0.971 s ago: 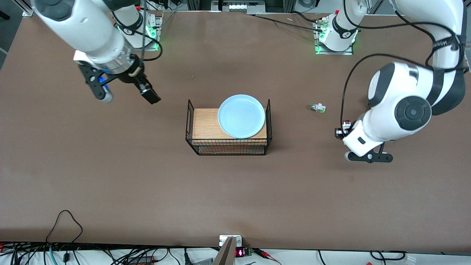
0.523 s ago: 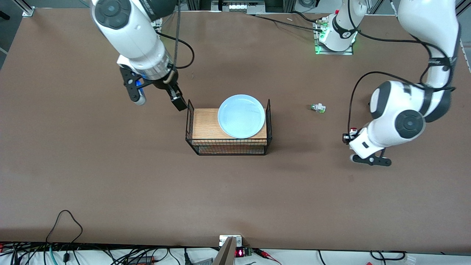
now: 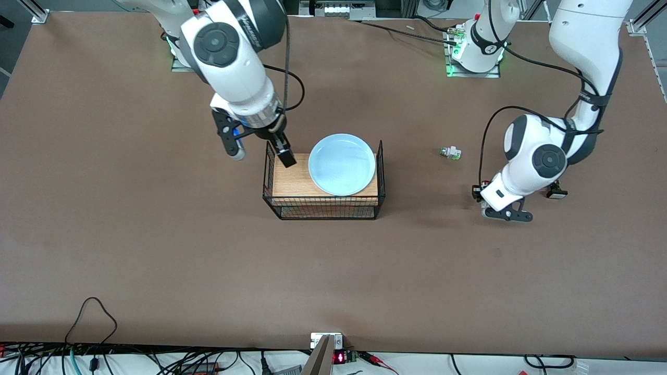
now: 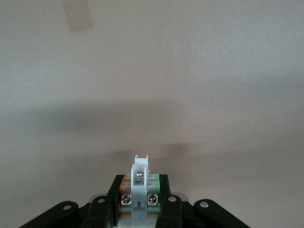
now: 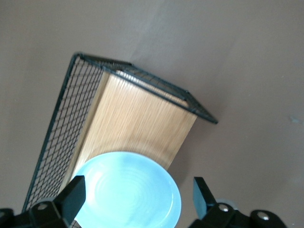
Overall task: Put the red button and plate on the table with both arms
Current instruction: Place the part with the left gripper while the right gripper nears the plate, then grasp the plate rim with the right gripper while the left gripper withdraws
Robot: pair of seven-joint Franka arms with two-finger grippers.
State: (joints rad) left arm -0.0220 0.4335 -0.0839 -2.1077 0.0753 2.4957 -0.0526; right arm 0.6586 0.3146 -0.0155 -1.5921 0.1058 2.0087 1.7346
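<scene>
The light-blue plate [image 3: 342, 164] lies on the wood top of the black wire rack [image 3: 323, 205] in the middle of the brown table [image 3: 156, 250]. My right gripper [image 3: 259, 151] hangs open over the rack's end toward the right arm. In the right wrist view the plate [image 5: 128, 192] shows between its spread fingers [image 5: 76, 192]. My left gripper [image 3: 478, 194] is low over bare table toward the left arm's end, shut on the red button [image 3: 485, 183]. The left wrist view shows the button's whitish body [image 4: 139, 176] clamped between the black fingers [image 4: 116, 190]; its red cap is hidden there.
A small switch with a green-silver head [image 3: 450, 152] lies on the table between the rack and the left arm. A black switch with a white face [image 3: 556, 194] sits by the left arm's elbow. Cables run along the table's near edge [image 3: 94, 312].
My right arm has swung from its own end of the table to the rack, gripper still open. My left arm has come down low over the table with the button.
</scene>
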